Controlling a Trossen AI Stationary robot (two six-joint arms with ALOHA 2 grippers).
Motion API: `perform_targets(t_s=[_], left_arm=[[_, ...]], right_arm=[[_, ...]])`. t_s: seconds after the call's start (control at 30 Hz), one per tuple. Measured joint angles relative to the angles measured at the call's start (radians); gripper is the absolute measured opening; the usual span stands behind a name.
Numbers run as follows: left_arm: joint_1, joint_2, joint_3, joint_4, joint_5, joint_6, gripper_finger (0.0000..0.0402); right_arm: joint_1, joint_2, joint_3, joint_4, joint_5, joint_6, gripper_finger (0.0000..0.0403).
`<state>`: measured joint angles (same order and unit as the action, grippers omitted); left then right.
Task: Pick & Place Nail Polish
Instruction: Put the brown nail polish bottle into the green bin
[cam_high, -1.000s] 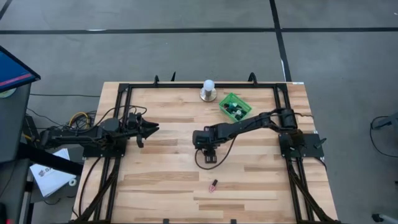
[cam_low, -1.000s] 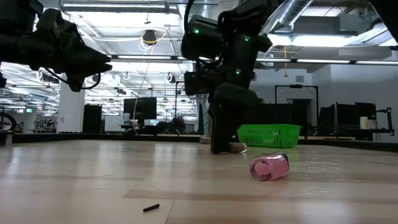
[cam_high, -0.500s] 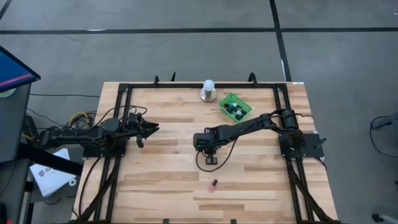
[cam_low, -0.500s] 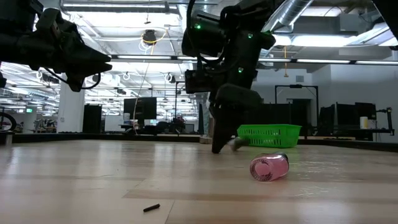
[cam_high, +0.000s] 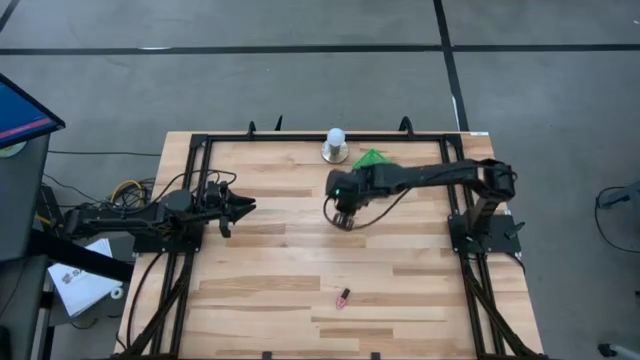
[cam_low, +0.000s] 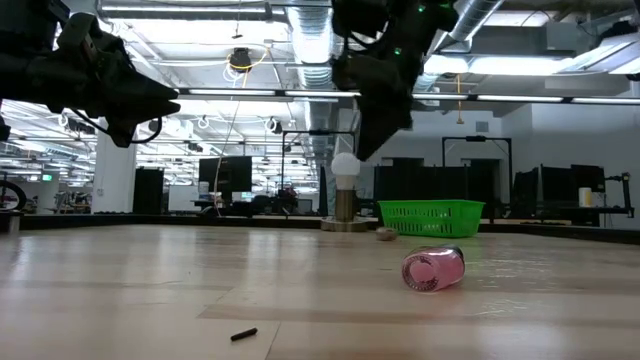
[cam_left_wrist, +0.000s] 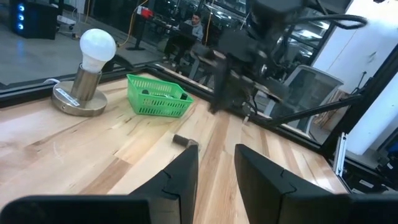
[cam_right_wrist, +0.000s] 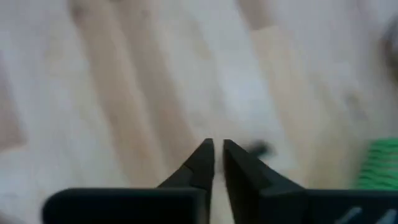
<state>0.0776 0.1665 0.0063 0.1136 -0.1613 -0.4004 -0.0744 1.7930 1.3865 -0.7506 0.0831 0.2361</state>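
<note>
The right gripper (cam_high: 343, 217) is held raised above the middle of the table (cam_high: 260, 290), short of the green basket (cam_low: 430, 216). Its fingers are pressed almost together and, as far as the blurred wrist view allows, nothing is pinched between them. A small dark bottle (cam_left_wrist: 185, 141) is left lying flat on the boards near the basket, so a missed pick is suspected. The left gripper (cam_high: 240, 207) is parked at the left side, slightly spread and empty. A pink nail polish bottle (cam_high: 343, 297) is seen on its side near the front edge, well apart from both grippers. Its long axis is laid flat and diagonal, one end turned toward the front edge; which end carries the cap cannot be told.
</note>
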Motion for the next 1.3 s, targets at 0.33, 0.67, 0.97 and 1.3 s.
perform_targets(t_s=[0.33, 0.67, 0.97, 1.3], left_arm=[[0.000, 0.002, 0.000, 0.000, -0.001, 0.000, 0.0101], [0.000, 0.017, 0.000, 0.001, -0.003, -0.007, 0.0101], [0.000, 0.024, 0.000, 0.000, -0.002, -0.008, 0.0101], [0.000, 0.024, 0.000, -0.001, -0.002, -0.008, 0.0101]], right_arm=[[-0.097, 0.050, 0.001, -0.085, -0.015, 0.006, 0.0216], [-0.077, 0.202, 0.006, -0.046, -0.045, -0.052, 0.0256], [-0.062, 0.293, 0.011, -0.059, -0.060, -0.241, 0.0238], [-0.048, 0.300, 0.010, -0.061, -0.061, -0.245, 0.0084]])
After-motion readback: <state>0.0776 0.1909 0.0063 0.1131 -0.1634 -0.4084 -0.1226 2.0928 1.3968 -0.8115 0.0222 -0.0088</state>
